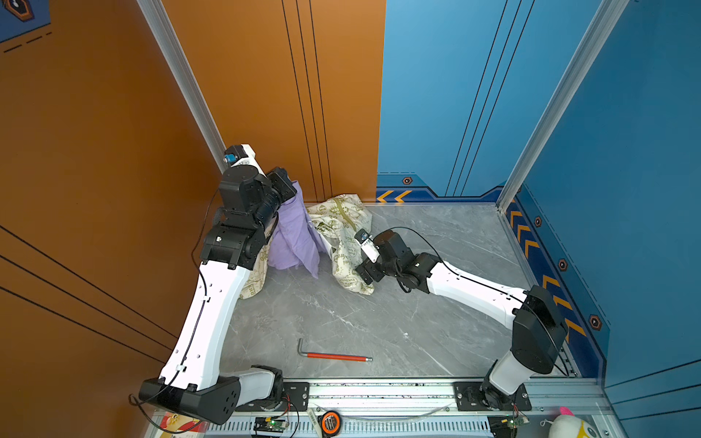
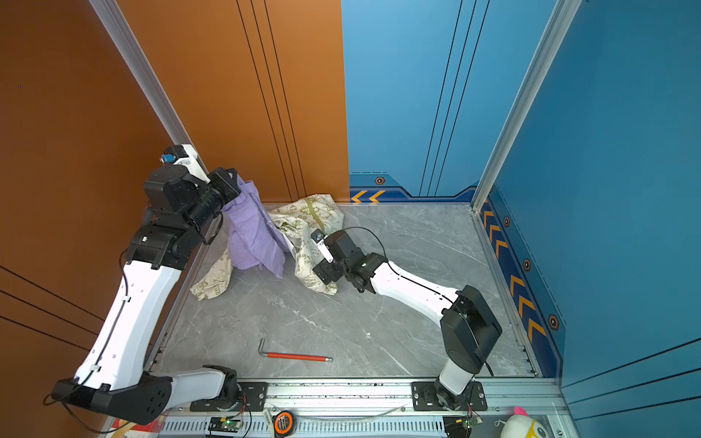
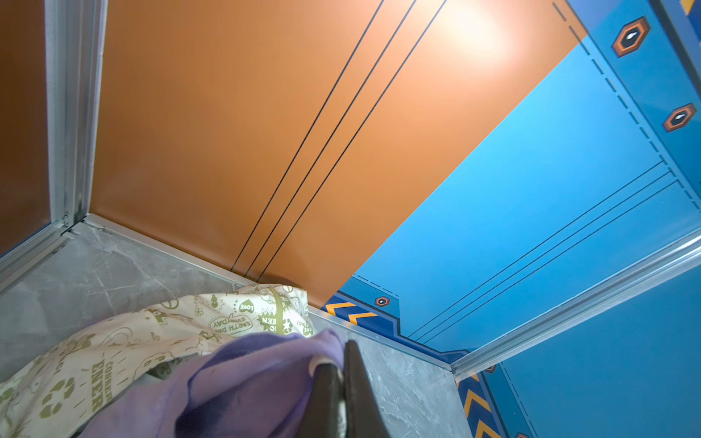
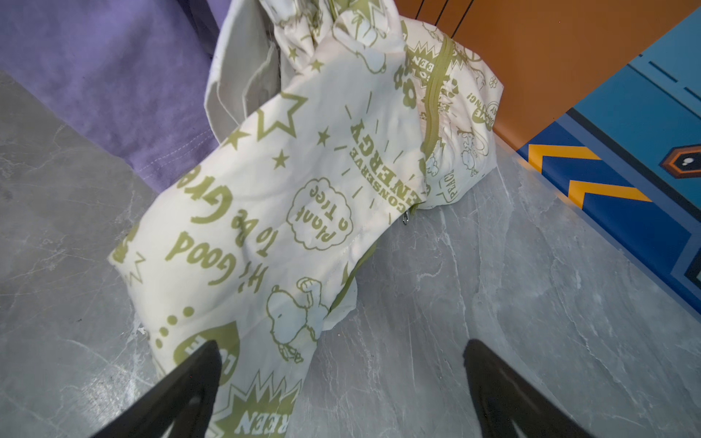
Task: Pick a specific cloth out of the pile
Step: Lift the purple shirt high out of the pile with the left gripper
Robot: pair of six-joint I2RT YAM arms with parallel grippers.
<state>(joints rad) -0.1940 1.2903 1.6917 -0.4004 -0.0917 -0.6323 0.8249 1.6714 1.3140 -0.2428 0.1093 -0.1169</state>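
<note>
The plain light-purple soft fabric cloth [image 1: 294, 235] hangs from the left gripper [image 1: 289, 186], which is raised at the back left of the grey marble-patterned desk [image 1: 379, 322], close to the orange wall [image 1: 265, 94]. In both top views the cloth [image 2: 254, 235] drapes down from the black fingers in long folds, and its lower end comes down to the desk just beside the pile [image 1: 341, 223] of cream fabric printed with olive-green doodles and lettering. The left wrist view shows the left gripper [image 3: 343, 354] closed tight, its two dark fingers pressed together with a bunched fold of the cloth [image 3: 246, 386] pinched between them, and the pile [image 3: 113, 364] lying behind and below it. The right gripper [image 1: 365, 272] sits low at the near end of the pile, well apart from the purple fabric. In the right wrist view the right gripper [image 4: 341, 356] stands wide open and holds nothing: one black finger is over the printed end of the pile [image 4: 284, 189], the other over bare desk; contact with the fabric cannot be made out. The cloth [image 4: 95, 76] shows there beyond the pile, on its far side from the right gripper. A red-handled metal hex key [image 1: 333, 355] lies alone on the desk near its front edge.
</note>
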